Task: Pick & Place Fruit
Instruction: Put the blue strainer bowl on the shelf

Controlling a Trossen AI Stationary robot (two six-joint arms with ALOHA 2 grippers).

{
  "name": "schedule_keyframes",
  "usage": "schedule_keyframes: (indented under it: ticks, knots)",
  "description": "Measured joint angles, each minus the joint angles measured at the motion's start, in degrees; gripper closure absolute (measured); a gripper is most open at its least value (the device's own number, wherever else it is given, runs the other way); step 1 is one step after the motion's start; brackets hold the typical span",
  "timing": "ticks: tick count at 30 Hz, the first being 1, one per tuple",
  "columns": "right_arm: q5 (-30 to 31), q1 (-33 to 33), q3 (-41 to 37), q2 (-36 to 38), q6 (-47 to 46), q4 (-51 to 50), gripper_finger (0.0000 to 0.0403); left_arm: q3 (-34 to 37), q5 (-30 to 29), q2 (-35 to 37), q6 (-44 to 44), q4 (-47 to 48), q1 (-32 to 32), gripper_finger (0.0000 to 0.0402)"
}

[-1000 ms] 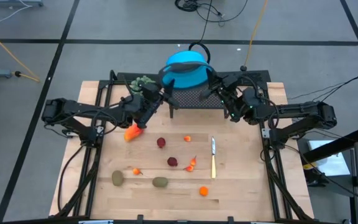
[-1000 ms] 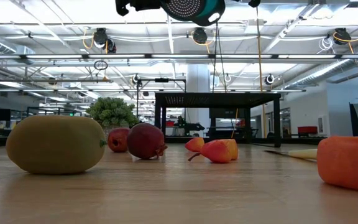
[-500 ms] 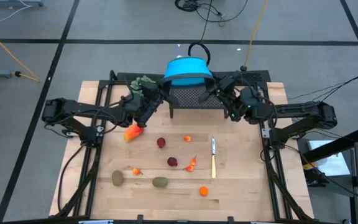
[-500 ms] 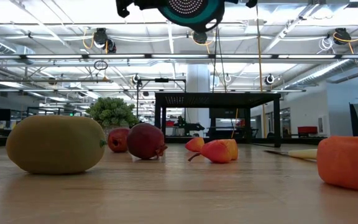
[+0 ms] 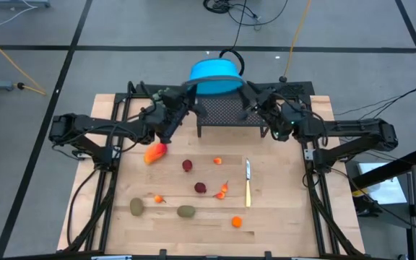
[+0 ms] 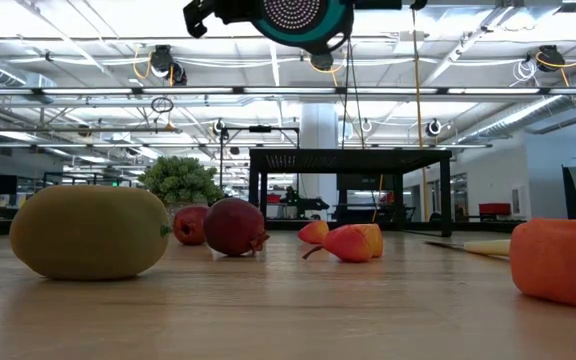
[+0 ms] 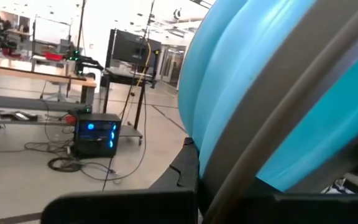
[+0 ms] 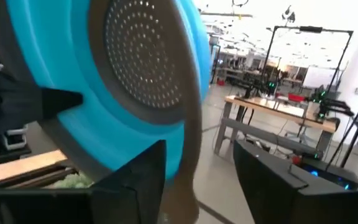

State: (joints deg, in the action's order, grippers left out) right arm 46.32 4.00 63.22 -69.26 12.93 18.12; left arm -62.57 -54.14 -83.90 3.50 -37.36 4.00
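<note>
Now the blue colander [image 5: 214, 75] is lifted above the table [image 5: 280, 217].
Left gripper [image 5: 181, 100] pinches its rim; right gripper [image 5: 255, 101] fingers stand apart around the rim.

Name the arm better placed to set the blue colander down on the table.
Left. The left tool is shut on the blue colander, gripping its rim in the left wrist view, while the right tool has its fingers open around the opposite rim.
</note>
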Motion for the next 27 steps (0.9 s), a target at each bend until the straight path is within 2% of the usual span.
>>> schedule_keyframes:
  ticks: [8,14,18,23,27]
  knots:
    - [-0.1,-0.6,0.0,4.3,-1.9,-11.7,0.0199,0.0,0.6,0.0,8.8,5.1,2.8,0.0401]
    - [-0.2,-2.3,0.0,8.2,-2.1,-21.6,0.0203,0.0,7.5,0.0,20.5,11.6,5.9,0.0401]
    - [-0.5,-2.8,0.0,11.2,-5.2,-28.6,0.0202,-3.7,13.3,0.0,29.5,25.0,8.3,0.0401]
    - [-7.5,-2.8,0.0,15.3,-9.4,-36.2,0.02,-12.8,20.9,-0.1,37.0,46.5,11.6,0.0401]
    - [-14.3,-2.8,0.0,17.7,-9.3,-40.6,0.0203,-17.2,27.5,-0.2,38.9,54.7,14.3,0.0401]
